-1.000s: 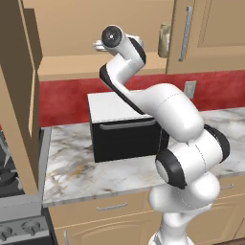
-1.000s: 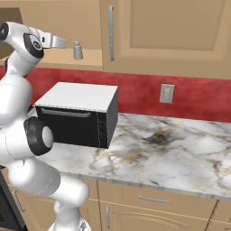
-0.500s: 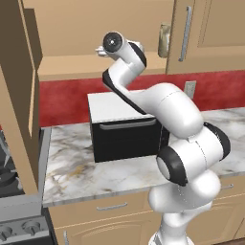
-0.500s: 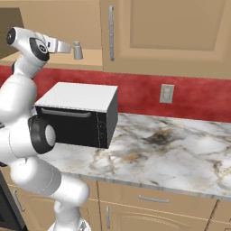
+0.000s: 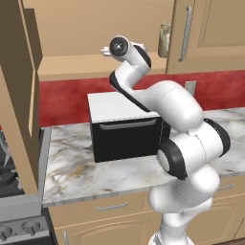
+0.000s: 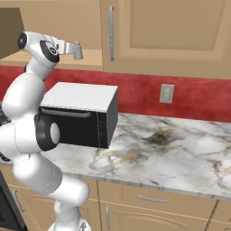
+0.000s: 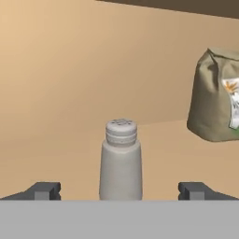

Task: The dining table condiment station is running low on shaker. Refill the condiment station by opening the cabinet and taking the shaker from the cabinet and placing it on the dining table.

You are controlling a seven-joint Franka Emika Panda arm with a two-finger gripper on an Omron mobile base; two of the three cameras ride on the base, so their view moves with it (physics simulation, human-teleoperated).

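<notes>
A black oven with a white top (image 5: 125, 127) stands on the marble bench (image 6: 171, 151), set back against the red wall (image 6: 198, 97), which carries a pale outlet plate (image 6: 166, 93) to the oven's right. Tan drawers with silver pulls (image 6: 153, 199) run below the bench, and a stove with dark burners (image 5: 8, 179) and knobs sits at its left end. An olive-green paper bag with a printed label (image 7: 215, 95) stands upright on the cabinet shelf.
</notes>
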